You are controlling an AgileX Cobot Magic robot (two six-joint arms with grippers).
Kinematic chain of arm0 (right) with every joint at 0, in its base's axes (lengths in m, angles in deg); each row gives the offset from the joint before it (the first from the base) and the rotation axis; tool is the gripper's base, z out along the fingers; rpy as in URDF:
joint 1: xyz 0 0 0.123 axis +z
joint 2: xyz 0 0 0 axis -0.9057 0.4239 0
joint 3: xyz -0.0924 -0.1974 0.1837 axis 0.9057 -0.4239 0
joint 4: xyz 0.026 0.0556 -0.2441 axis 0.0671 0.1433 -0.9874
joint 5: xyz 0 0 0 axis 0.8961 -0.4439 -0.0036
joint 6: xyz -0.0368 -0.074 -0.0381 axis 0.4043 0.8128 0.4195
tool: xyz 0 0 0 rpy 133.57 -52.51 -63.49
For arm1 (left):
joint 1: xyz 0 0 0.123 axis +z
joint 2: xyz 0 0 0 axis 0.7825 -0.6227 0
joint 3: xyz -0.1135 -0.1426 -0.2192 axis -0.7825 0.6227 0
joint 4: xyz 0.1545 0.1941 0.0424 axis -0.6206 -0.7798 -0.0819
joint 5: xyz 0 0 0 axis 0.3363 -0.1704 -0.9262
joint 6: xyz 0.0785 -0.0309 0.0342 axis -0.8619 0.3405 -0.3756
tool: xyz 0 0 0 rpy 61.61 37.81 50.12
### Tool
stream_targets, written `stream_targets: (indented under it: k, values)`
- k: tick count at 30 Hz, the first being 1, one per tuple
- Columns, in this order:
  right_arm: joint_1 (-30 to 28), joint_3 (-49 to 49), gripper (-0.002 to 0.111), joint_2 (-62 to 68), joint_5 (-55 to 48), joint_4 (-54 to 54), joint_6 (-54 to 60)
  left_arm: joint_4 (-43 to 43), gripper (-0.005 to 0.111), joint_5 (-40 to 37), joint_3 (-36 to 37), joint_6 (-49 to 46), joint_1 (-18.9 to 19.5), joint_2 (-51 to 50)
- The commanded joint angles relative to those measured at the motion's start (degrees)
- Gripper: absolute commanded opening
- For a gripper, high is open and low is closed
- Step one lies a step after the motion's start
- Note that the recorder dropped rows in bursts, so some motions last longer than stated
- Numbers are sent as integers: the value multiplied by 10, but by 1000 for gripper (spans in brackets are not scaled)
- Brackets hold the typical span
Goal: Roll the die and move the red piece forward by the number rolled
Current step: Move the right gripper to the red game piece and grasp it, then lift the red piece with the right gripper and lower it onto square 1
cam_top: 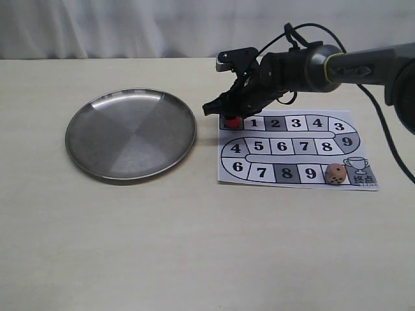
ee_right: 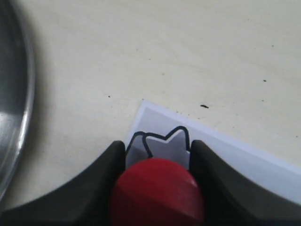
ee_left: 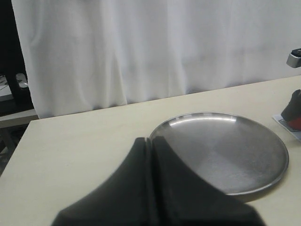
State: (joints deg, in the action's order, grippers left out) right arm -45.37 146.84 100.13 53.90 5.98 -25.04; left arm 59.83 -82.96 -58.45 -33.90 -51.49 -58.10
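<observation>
Red piece (cam_top: 231, 122) moving looks like the step in hand. Left gripper (ee_left: 150, 141) hangs pinched shut, empty, facing the steel plate (cam_top: 130, 133) toward the tabletop's left edge. Right gripper (ee_right: 157, 153) clamps the piece on the board's (cam_top: 295, 146) start square, right of centre. Lift it straight, then count squares by the die (cam_top: 335, 173) nearer the right edge.
</observation>
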Motion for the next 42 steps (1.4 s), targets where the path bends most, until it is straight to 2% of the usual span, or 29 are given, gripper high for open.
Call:
stream_targets:
  k: [1, 14, 23, 29, 36, 42]
  values:
    - [-4, 3, 6, -2, 8, -5, 5, 2, 0, 5, 1, 1, 0, 1]
    - [-4, 7, 5, -24, -27, -6, -3, 2, 0, 5, 1, 1, 0, 1]
    - [-4, 7, 5, -162, -41, -82, -3, 2, 0, 5, 1, 1, 0, 1]
    - [-25, 7, 5, -225, -33, -80, -33, 2, 0, 5, 1, 1, 0, 1]
    - [-44, -8, 5, -187, -59, -81, -44, 2, 0, 5, 1, 1, 0, 1]
    - [-44, -34, 5, -75, -38, -81, -44, 2, 0, 5, 1, 1, 0, 1]
